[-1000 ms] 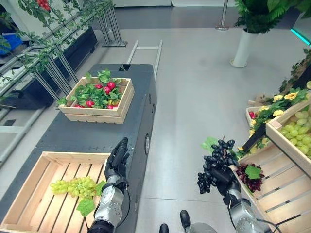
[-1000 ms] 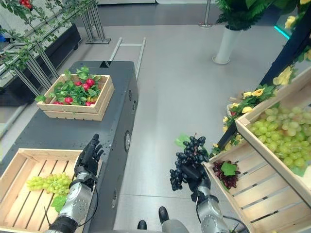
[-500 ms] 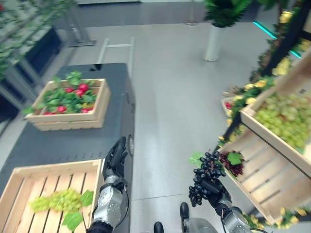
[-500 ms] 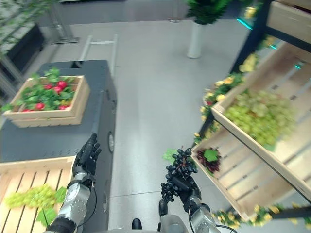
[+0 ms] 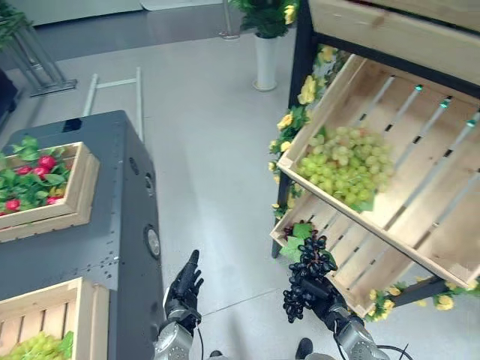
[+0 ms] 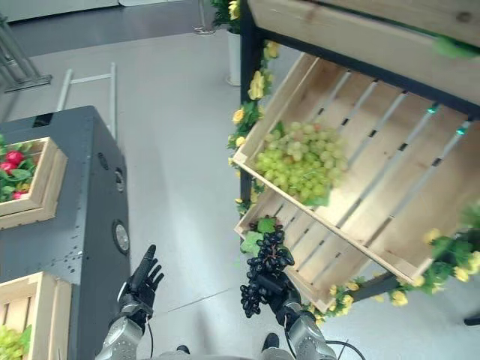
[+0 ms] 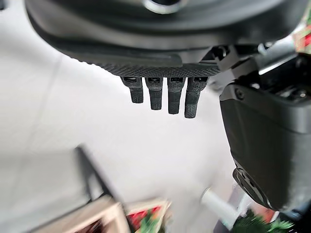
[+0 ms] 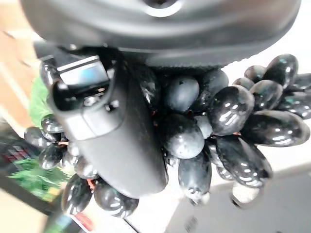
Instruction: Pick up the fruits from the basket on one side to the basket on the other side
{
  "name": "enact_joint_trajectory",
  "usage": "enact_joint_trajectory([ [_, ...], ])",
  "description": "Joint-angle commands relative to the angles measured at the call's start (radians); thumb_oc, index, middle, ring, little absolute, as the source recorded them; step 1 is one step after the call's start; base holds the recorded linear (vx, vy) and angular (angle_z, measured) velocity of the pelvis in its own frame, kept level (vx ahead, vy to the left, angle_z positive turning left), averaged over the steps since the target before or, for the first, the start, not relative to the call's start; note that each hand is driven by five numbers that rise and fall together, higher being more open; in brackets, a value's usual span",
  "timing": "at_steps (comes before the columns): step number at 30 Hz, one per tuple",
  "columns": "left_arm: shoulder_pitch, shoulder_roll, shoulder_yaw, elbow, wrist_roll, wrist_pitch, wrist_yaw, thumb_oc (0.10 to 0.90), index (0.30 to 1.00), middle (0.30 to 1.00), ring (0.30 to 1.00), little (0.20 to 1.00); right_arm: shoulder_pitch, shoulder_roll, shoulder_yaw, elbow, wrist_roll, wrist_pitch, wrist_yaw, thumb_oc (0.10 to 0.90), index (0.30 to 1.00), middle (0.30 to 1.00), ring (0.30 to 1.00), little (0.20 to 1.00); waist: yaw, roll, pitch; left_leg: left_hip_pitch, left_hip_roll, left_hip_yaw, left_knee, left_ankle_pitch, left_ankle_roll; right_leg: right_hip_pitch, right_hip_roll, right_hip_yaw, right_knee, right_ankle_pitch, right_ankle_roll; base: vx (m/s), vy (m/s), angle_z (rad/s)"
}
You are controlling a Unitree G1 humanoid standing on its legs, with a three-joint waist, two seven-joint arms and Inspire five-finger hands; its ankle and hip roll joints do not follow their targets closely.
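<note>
No text, label, number or sign can be read anywhere.

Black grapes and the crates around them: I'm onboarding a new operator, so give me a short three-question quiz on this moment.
1. True or false: the right robot hand holds the black grapes over the floor, outside any crate.
2. Multiple choice: what lies in the tilted shelf crate? A) radishes B) green grapes C) yellow flowers
3. Fill in: the left robot hand has straight fingers and holds ____.

Key: 1 true. 2 B, the green grapes. 3 nothing; it hangs beside the dark cart.
</note>
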Motion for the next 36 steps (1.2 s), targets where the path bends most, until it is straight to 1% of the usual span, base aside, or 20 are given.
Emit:
enact_joint_trajectory([
  [1, -0.075, 0.057, -0.023, -0.082, 0.031, -0.083, -0.028, 0.800, 0.900, 0.900, 0.900, 0.900, -0.067, 0.047, -0.035, -0.122, 0.038, -0.132, -0.004, 0.400, 0.300, 0.300, 0.300, 0.300, -0.011, -0.016, -0.015, -0.034, -0.127, -0.012, 0.004, -0.101, 0.080, 0.027, -0.096, -0.028, 0.027, -0.044, 0.032, 0.10, -0.194, -0.11],
  [4, -0.060, 0.073, -0.054, -0.116, 0.088, -0.107, -0.030, 0.800, 0.900, 0.900, 0.900, 0.900, -0.059, 0.035, -0.063, -0.098, 0.054, -0.142, 0.011, 0.400, 0.300, 0.300, 0.300, 0.300, -0.020, -0.018, -0.019, -0.023, -0.119, -0.010, 0.003, -0.105, 0.074, 0.047, -0.069, -0.013, 0.004, -0.053, 0.023, 0.13, -0.175, -0.07],
  [7, -0.029, 0.083, -0.055, -0.140, 0.086, -0.108, -0.023, 0.800, 0.900, 0.900, 0.900, 0.900, -0.041, 0.033, -0.074, -0.106, 0.045, -0.131, 0.013, 0.400, 0.300, 0.300, 0.300, 0.300, -0.027, -0.020, -0.023, -0.017, -0.110, -0.001, 0.018, -0.106, 0.066, 0.050, -0.051, -0.003, 0.016, -0.072, 0.006, 0.19, -0.219, -0.05],
  [8, -0.015, 0.080, -0.048, -0.147, 0.080, -0.114, -0.020, 0.800, 0.900, 0.900, 0.900, 0.900, -0.039, 0.032, -0.073, -0.112, 0.031, -0.117, 0.011, 0.400, 0.300, 0.300, 0.300, 0.300, -0.029, -0.022, -0.020, -0.031, -0.100, 0.007, 0.067, -0.118, 0.059, 0.043, -0.043, 0.000, 0.035, -0.089, -0.010, 0.14, -0.173, -0.07],
  [9, -0.005, 0.078, -0.041, -0.154, 0.069, -0.120, -0.022, 0.800, 0.900, 0.900, 0.900, 0.900, -0.038, 0.027, -0.072, -0.117, 0.020, -0.106, 0.013, 0.400, 0.300, 0.300, 0.300, 0.300, -0.028, -0.030, -0.011, -0.060, -0.085, 0.013, 0.161, -0.141, 0.053, 0.038, -0.042, 0.004, 0.057, -0.101, -0.027, 0.12, -0.210, -0.13],
  [10, 0.004, 0.075, -0.040, -0.164, 0.060, -0.131, -0.029, 0.800, 0.900, 0.900, 0.900, 0.900, -0.037, 0.020, -0.065, -0.125, 0.009, -0.105, 0.011, 0.400, 0.300, 0.300, 0.300, 0.300, -0.024, -0.037, 0.006, -0.116, -0.067, -0.002, 0.308, -0.146, 0.044, 0.029, -0.040, 0.013, 0.092, -0.120, -0.047, 0.03, -0.173, -0.16],
  [11, 0.007, 0.074, -0.043, -0.182, 0.055, -0.136, -0.030, 0.800, 0.900, 0.900, 0.900, 0.900, -0.036, 0.013, -0.058, -0.135, 0.006, -0.117, 0.007, 0.400, 0.300, 0.300, 0.300, 0.300, -0.018, -0.037, 0.027, -0.179, -0.053, -0.032, 0.408, -0.131, 0.031, 0.020, -0.038, 0.022, 0.121, -0.134, -0.063, -0.08, -0.107, -0.22],
  [12, 0.007, 0.073, -0.053, -0.204, 0.041, -0.152, -0.036, 0.800, 0.900, 0.900, 0.900, 0.900, -0.046, -0.007, -0.041, -0.142, 0.004, -0.139, 0.008, 0.400, 0.300, 0.300, 0.300, 0.300, -0.005, -0.030, 0.067, -0.281, -0.064, -0.115, 0.500, -0.109, 0.022, -0.005, -0.032, 0.050, 0.185, -0.163, -0.086, -0.18, -0.005, -0.21],
  [13, -0.006, 0.070, -0.068, -0.213, 0.027, -0.171, -0.037, 0.800, 0.900, 0.900, 0.900, 0.900, -0.073, -0.028, -0.024, -0.145, 0.016, -0.157, 0.005, 0.400, 0.300, 0.300, 0.300, 0.300, 0.008, -0.021, 0.102, -0.336, -0.083, -0.190, 0.469, -0.071, 0.011, -0.027, -0.024, 0.083, 0.218, -0.180, -0.095, -0.27, 0.089, -0.26],
  [14, -0.032, 0.072, -0.081, -0.225, 0.009, -0.189, -0.031, 0.800, 0.900, 0.900, 0.900, 0.900, -0.113, -0.047, -0.006, -0.153, 0.028, -0.176, 0.003, 0.400, 0.300, 0.300, 0.300, 0.300, 0.015, -0.016, 0.129, -0.350, -0.099, -0.217, 0.344, -0.033, 0.011, -0.052, -0.019, 0.100, 0.229, -0.179, -0.093, -0.20, 0.127, -0.28],
  [15, -0.045, 0.079, -0.087, -0.237, 0.002, -0.190, -0.020, 0.800, 0.900, 0.900, 0.900, 0.900, -0.140, -0.055, 0.000, -0.158, 0.019, -0.181, 0.001, 0.400, 0.300, 0.300, 0.300, 0.300, 0.013, -0.013, 0.145, -0.319, -0.084, -0.194, 0.304, -0.061, 0.023, -0.065, -0.020, 0.088, 0.267, -0.214, -0.093, -0.12, 0.121, -0.49],
  [16, -0.059, 0.085, -0.093, -0.236, 0.008, -0.185, -0.017, 0.800, 0.900, 0.900, 0.900, 0.900, -0.154, -0.064, 0.000, -0.169, 0.015, -0.182, -0.009, 0.400, 0.300, 0.300, 0.300, 0.300, 0.012, -0.018, 0.152, -0.317, -0.084, -0.161, 0.340, -0.117, 0.048, -0.087, -0.035, 0.069, 0.289, -0.228, -0.096, -0.07, 0.107, -0.84],
  [17, -0.085, 0.093, -0.114, -0.232, 0.019, -0.180, -0.014, 0.800, 0.900, 0.900, 0.900, 0.900, -0.163, -0.076, 0.004, -0.183, 0.029, -0.202, -0.025, 0.400, 0.300, 0.300, 0.300, 0.300, 0.015, -0.018, 0.166, -0.381, -0.098, -0.182, 0.409, -0.125, 0.042, -0.110, -0.045, 0.051, 0.306, -0.230, -0.099, -0.08, 0.084, -1.17],
  [18, -0.091, 0.094, -0.119, -0.232, 0.016, -0.178, -0.017, 0.800, 0.900, 0.900, 0.900, 0.900, -0.165, -0.078, 0.005, -0.185, 0.027, -0.211, -0.029, 0.400, 0.300, 0.300, 0.300, 0.300, 0.016, -0.017, 0.168, -0.393, -0.101, -0.189, 0.418, -0.121, 0.039, -0.113, -0.045, 0.049, 0.308, -0.229, -0.099, -0.12, 0.115, -1.37],
  [19, -0.112, 0.109, -0.135, -0.237, 0.005, -0.193, -0.006, 0.800, 0.900, 0.900, 0.900, 0.900, -0.191, -0.087, 0.009, -0.179, 0.029, -0.226, -0.024, 0.400, 0.300, 0.300, 0.300, 0.300, 0.012, -0.013, 0.193, -0.392, -0.100, -0.178, 0.414, -0.137, 0.050, -0.178, -0.056, 0.055, 0.389, -0.238, -0.092, -0.10, 0.090, -0.99],
  [20, -0.133, 0.120, -0.143, -0.235, 0.001, -0.199, 0.001, 0.800, 0.900, 0.900, 0.900, 0.900, -0.212, -0.096, 0.002, -0.167, 0.034, -0.234, -0.017, 0.400, 0.300, 0.300, 0.300, 0.300, 0.011, -0.012, 0.211, -0.397, -0.095, -0.172, 0.423, -0.144, 0.052, -0.212, -0.065, 0.053, 0.423, -0.239, -0.089, -0.14, 0.088, -0.30],
  [22, -0.175, 0.133, -0.145, -0.238, -0.023, -0.194, -0.007, 0.800, 0.900, 0.900, 0.900, 0.900, -0.286, -0.115, -0.012, -0.143, 0.033, -0.279, -0.031, 0.400, 0.300, 0.300, 0.300, 0.300, 0.024, -0.008, 0.249, -0.445, -0.104, -0.198, 0.459, -0.152, 0.048, -0.262, -0.076, 0.053, 0.449, -0.235, -0.084, -0.14, 0.037, 0.38],
  [25, -0.200, 0.147, -0.164, -0.258, -0.018, -0.195, 0.005, 0.800, 0.900, 0.900, 0.900, 0.900, -0.386, -0.152, -0.033, -0.148, 0.021, -0.310, -0.066, 0.400, 0.300, 0.300, 0.300, 0.300, 0.036, -0.005, 0.285, -0.508, -0.106, -0.208, 0.508, -0.165, 0.041, -0.306, -0.077, 0.050, 0.482, -0.241, -0.093, -0.08, 0.042, 0.13],
  [28, -0.208, 0.154, -0.162, -0.292, -0.008, -0.195, 0.028, 0.800, 0.900, 0.900, 0.900, 0.900, -0.470, -0.202, -0.070, -0.221, -0.032, -0.308, -0.137, 0.400, 0.300, 0.300, 0.300, 0.300, 0.045, -0.007, 0.315, -0.591, -0.096, -0.200, 0.572, -0.177, 0.046, -0.378, -0.086, 0.045, 0.543, -0.256, -0.107, -0.07, 0.053, 0.11],
  [36, -0.203, 0.182, -0.175, -0.349, 0.018, -0.143, 0.030, 0.800, 0.900, 0.900, 0.900, 0.900, -0.586, -0.313, -0.143, -0.217, -0.036, -0.321, -0.195, 0.400, 0.300, 0.300, 0.300, 0.300, 0.082, -0.027, 0.333, -0.699, -0.094, -0.231, 0.663, -0.213, 0.063, -0.455, -0.088, 0.017, 0.627, -0.277, -0.123, -0.01, -0.029, 0.24],
])
